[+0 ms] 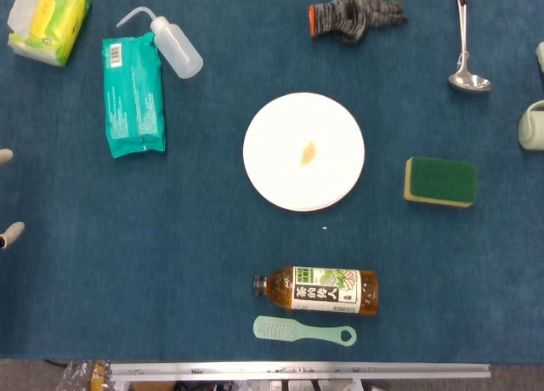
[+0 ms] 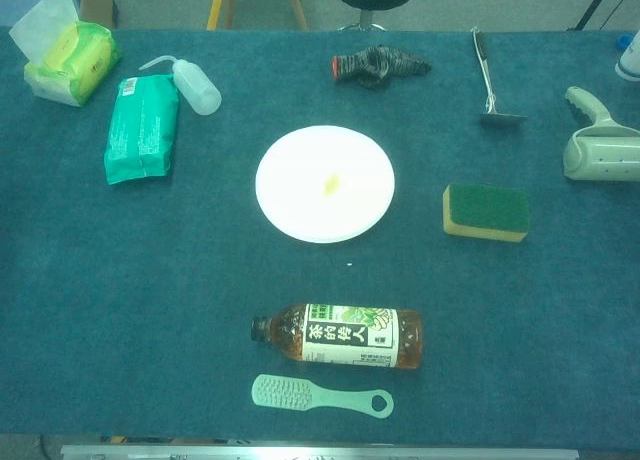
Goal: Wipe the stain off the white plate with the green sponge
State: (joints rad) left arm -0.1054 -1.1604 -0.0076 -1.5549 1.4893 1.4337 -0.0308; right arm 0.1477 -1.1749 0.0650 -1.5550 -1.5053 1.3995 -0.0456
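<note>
The white plate point(image 1: 303, 151) point(image 2: 325, 183) lies flat at the middle of the blue table, with a small yellowish stain point(image 1: 308, 152) point(image 2: 331, 185) near its centre. To the plate's right the green sponge point(image 1: 440, 181) point(image 2: 487, 211) rests with its green face up and a yellow layer beneath. Only two pale fingertips of my left hand point(image 1: 8, 235) show at the left edge of the head view, spread apart, holding nothing and far from the plate. My right hand is outside both views.
A tea bottle point(image 1: 316, 291) and a mint brush point(image 1: 303, 331) lie near the front edge. At the back left are a teal wipes pack point(image 1: 133, 94), a squeeze bottle point(image 1: 172, 45) and a tissue pack point(image 1: 49, 20). Behind the plate lies a grey glove point(image 1: 354, 19). A ladle point(image 1: 465, 51) and a lint roller point(image 2: 600, 140) lie at the right.
</note>
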